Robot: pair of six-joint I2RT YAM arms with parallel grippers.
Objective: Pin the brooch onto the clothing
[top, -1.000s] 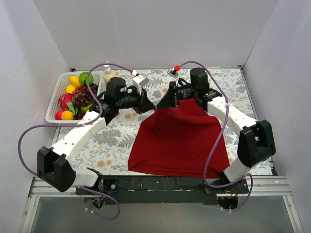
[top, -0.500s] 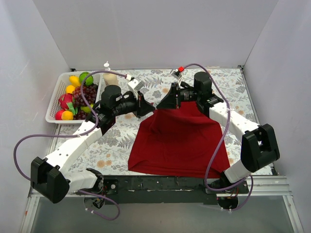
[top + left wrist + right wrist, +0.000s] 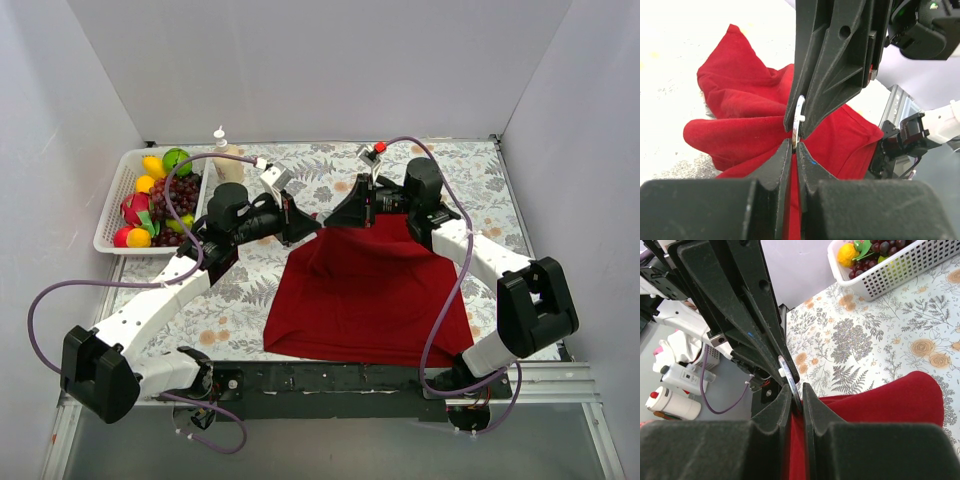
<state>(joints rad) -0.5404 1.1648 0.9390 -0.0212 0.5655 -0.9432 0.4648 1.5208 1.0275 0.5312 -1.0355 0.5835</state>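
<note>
The dark red T-shirt (image 3: 370, 290) lies on the table with its far edge lifted. My right gripper (image 3: 337, 216) is shut on that raised fold, and red fabric shows between its jaws (image 3: 795, 390). My left gripper (image 3: 310, 222) meets it tip to tip. It is shut (image 3: 796, 145) on the thin silvery brooch (image 3: 798, 117), seen edge-on. The brooch's (image 3: 789, 378) other edge sits in the right jaws against the fabric. It is barely visible in the top view.
A white basket (image 3: 110, 215) of toy fruit stands at the far left, also in the right wrist view (image 3: 900, 270). A small bottle (image 3: 226, 160) stands beside it. The floral tablecloth (image 3: 240, 285) surrounds the shirt. Purple cables loop off both arms.
The left arm has shifted and turned slightly. The right wrist has shifted slightly right. Both gripper tips stay together at the shirt's raised edge.
</note>
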